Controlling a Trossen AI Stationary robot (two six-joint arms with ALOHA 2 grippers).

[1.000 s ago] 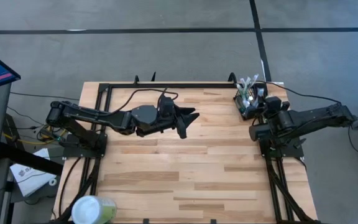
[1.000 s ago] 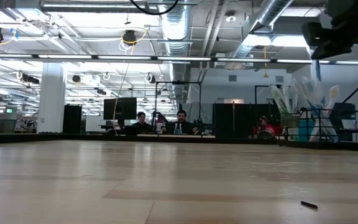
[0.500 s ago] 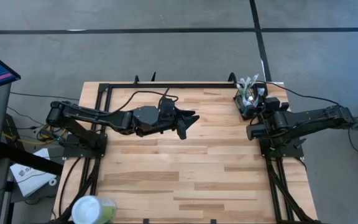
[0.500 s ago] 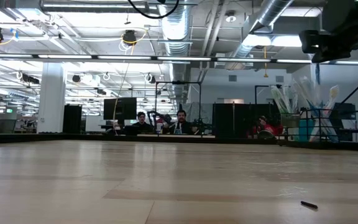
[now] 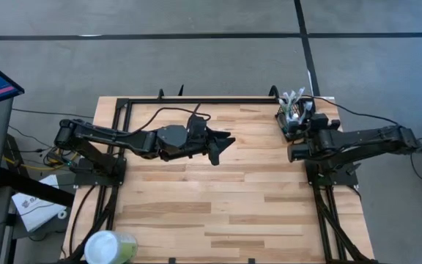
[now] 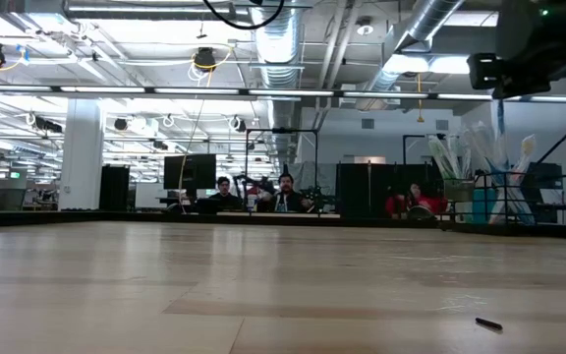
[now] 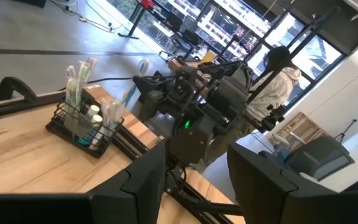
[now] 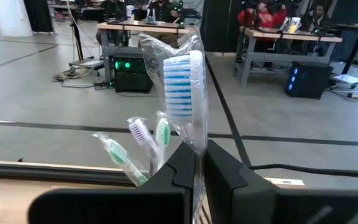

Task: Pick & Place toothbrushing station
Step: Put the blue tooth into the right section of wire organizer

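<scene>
R gripper (image 8: 196,163) pinches wrapped toothbrush (image 8: 184,87) above toothbrushing station (image 5: 293,117) at table's (image 5: 218,198) far-right corner. L gripper (image 5: 220,144) hovers mid-table, jaws spread; wide bare wood around.

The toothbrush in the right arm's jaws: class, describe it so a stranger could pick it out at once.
Start at the wooden table, then go to its far right corner, where a black wire basket of toothbrushes sits. The right gripper is shut on one wrapped toothbrush beside it. Its bristles are striped blue and white; of the brushes behind, two are green and white and one is purple and white.
</scene>
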